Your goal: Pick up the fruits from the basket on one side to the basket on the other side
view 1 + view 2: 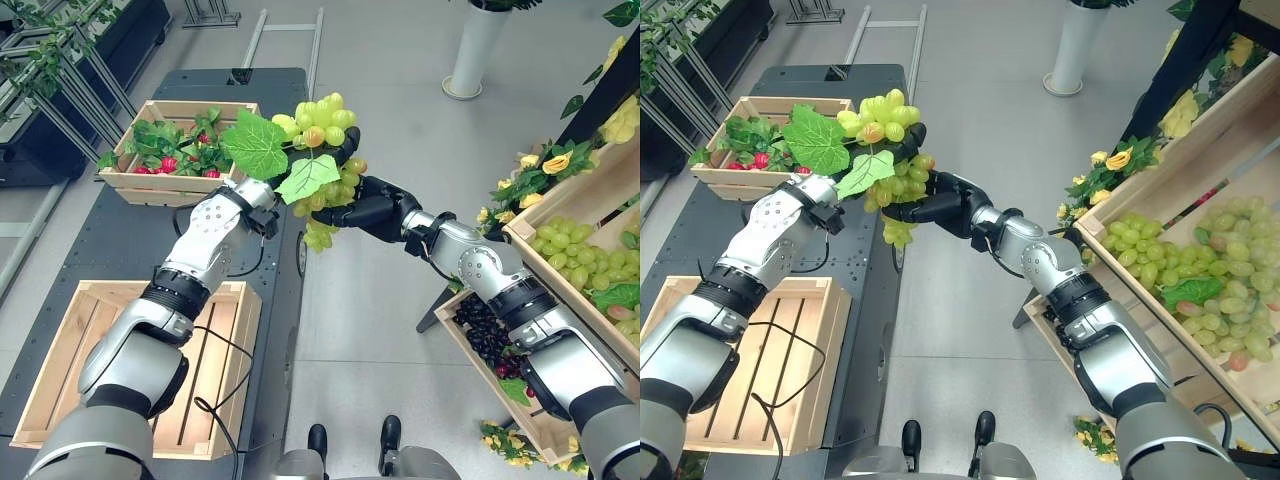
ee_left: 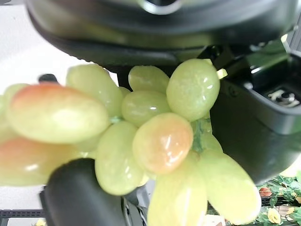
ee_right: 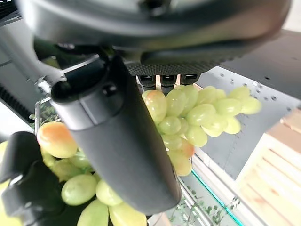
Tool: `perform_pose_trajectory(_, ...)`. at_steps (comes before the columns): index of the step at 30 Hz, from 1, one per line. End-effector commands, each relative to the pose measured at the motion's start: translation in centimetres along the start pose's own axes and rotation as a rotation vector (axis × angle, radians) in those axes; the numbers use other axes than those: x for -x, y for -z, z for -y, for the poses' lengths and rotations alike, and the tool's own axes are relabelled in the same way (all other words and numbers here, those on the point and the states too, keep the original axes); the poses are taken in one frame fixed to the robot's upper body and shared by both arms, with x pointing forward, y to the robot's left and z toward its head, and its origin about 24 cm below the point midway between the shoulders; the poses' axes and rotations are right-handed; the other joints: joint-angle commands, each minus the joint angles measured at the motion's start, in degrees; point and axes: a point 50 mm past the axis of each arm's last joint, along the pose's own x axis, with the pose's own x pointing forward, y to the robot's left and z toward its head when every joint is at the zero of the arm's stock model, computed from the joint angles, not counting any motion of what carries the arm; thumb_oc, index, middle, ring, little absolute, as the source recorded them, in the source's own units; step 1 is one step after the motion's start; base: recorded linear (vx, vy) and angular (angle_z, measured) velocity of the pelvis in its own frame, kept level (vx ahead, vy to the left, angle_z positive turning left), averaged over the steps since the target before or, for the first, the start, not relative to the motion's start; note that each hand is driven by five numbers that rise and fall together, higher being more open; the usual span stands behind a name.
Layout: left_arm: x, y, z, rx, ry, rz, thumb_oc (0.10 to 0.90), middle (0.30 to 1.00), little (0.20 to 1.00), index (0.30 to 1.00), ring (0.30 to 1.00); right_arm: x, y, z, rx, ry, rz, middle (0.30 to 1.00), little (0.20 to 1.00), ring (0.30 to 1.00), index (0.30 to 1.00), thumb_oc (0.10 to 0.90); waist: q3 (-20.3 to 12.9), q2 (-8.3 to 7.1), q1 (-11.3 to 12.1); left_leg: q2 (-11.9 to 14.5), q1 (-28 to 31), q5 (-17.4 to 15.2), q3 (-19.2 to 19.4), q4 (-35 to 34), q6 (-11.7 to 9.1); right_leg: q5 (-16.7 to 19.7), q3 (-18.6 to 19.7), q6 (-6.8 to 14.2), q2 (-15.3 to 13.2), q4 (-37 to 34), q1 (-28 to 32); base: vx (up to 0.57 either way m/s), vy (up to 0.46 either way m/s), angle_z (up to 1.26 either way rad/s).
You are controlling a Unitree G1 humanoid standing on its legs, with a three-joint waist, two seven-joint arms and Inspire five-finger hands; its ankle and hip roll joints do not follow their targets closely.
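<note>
A bunch of green grapes with two large leaves hangs in the air between the dark table and the fruit shelf. My right hand reaches in from the right, its fingers spread wide under the bunch and its thumb beside the grapes. Coming up from the left, my left hand sits mostly behind the leaves. Its thumb presses under the grapes, and its dark fingers wrap the bunch's other end. An empty wooden crate lies on the table below my left arm.
A crate of leaves and red fruits stands at the table's far end. On the right, a slanted shelf crate holds green grapes, with dark grapes in a lower crate. Yellow flowers edge the shelf. A white pillar stands behind.
</note>
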Motion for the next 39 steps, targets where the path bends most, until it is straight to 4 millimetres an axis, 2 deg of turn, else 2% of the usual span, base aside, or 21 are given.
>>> perform_pose_trajectory(1,-2.8,-3.2,2.6,0.098,0.085,0.189,0.400,0.300,0.300,0.300,0.300,-2.2,0.0,-2.3,-0.183,-0.069,0.093,0.900,0.900,0.900,0.900,0.800,-16.47,-1.64,0.27,-5.28,-2.08,-3.06,-0.43,-0.06,1.60,-3.71,1.70,0.30,-0.32,0.07,1.77,0.00,0.000,0.00)
perform_pose_trajectory(5,-2.9,-3.0,3.5,0.094,0.125,0.172,0.400,0.300,0.300,0.300,0.300,-2.4,-0.6,-2.8,-0.205,-0.097,0.154,0.900,0.900,0.900,0.900,0.800,-16.48,-1.64,0.56,-5.33,-1.99,-3.10,-0.61,-0.06,1.69,-3.71,1.72,0.27,-0.28,0.07,1.88,0.00,0.000,0.00)
perform_pose_trajectory(9,-2.9,-2.4,3.4,0.137,0.114,0.144,0.400,0.300,0.300,0.300,0.300,-2.5,-1.5,-3.8,-0.211,-0.159,0.213,0.900,0.900,0.900,0.900,0.800,-16.60,-1.59,0.72,-5.33,-1.80,-3.26,-0.77,-0.06,1.79,-3.83,1.67,0.31,-0.29,0.07,2.01,0.00,0.000,0.00)
perform_pose_trajectory(14,-2.6,-0.2,4.0,0.214,0.114,0.095,0.400,0.300,0.300,0.300,0.300,-2.4,-3.1,-5.3,-0.215,-0.262,0.360,0.900,0.900,0.900,0.900,0.800,-16.77,-1.66,0.80,-5.38,-1.65,-3.36,-1.03,-0.06,1.97,-3.79,1.94,0.38,-0.23,0.07,2.09,0.00,0.000,0.00)
perform_pose_trajectory(18,-2.4,0.7,3.9,0.257,0.092,0.084,0.400,0.300,0.300,0.300,0.300,-2.3,-3.6,-5.2,-0.274,-0.264,0.419,0.900,0.900,0.900,0.900,0.800,-17.05,-1.70,0.81,-5.37,-1.48,-3.46,-1.00,-0.06,2.02,-3.78,2.03,0.43,-0.19,0.07,2.19,0.00,0.000,0.00)
perform_pose_trajectory(20,-2.3,0.9,3.8,0.261,0.081,0.080,0.400,0.300,0.300,0.300,0.300,-2.2,-3.7,-5.0,-0.294,-0.252,0.442,0.300,0.300,0.300,0.300,0.400,-17.10,-1.68,0.78,-5.32,-1.42,-3.45,-0.86,-0.06,2.01,-3.74,2.05,0.45,-0.21,0.07,2.23,0.00,0.000,0.00)
perform_pose_trajectory(35,-1.7,2.9,2.4,0.288,-0.069,0.015,0.400,0.300,0.300,0.300,0.300,-2.1,-3.6,-3.9,-0.324,-0.175,0.481,0.300,0.300,0.300,0.300,0.400,-16.84,-1.43,0.23,-5.21,-1.06,-3.68,-0.56,-0.06,2.01,-3.71,2.43,0.46,-0.24,0.07,2.38,0.00,0.000,0.00)
perform_pose_trajectory(36,-1.6,3.1,2.2,0.287,-0.079,0.000,0.456,0.385,0.385,0.385,0.385,-2.0,-3.6,-3.7,-0.329,-0.166,0.483,0.300,0.300,0.300,0.300,0.400,-16.87,-1.43,0.22,-5.20,-1.04,-3.72,-0.57,-0.06,2.00,-3.77,2.43,0.51,-0.26,0.07,2.41,0.00,0.000,0.00)
perform_pose_trajectory(37,-1.6,3.1,2.1,0.288,-0.079,-0.002,0.488,0.432,0.432,0.432,0.432,-2.0,-3.6,-3.7,-0.329,-0.166,0.482,0.300,0.300,0.300,0.300,0.400,-16.88,-1.43,0.21,-5.20,-1.04,-3.72,-0.57,-0.06,1.99,-3.78,2.43,0.51,-0.26,0.07,2.40,0.00,0.000,0.00)
perform_pose_trajectory(38,-1.5,3.3,2.2,0.291,-0.075,-0.016,0.585,0.578,0.578,0.578,0.578,-1.9,-3.6,-3.6,-0.331,-0.162,0.485,0.300,0.300,0.300,0.300,0.400,-16.90,-1.43,0.20,-5.20,-1.05,-3.71,-0.61,-0.06,2.01,-3.76,2.43,0.53,-0.26,0.07,2.38,0.00,0.000,0.00)
perform_pose_trajectory(39,-1.3,3.7,2.2,0.282,-0.080,-0.037,0.800,0.900,0.900,0.900,0.900,-1.9,-3.6,-3.4,-0.331,-0.159,0.490,0.300,0.300,0.300,0.300,0.400,-16.89,-1.40,0.21,-5.15,-1.09,-3.71,-0.54,-0.06,1.99,-3.74,2.42,0.55,-0.29,0.07,2.31,0.00,0.000,0.00)
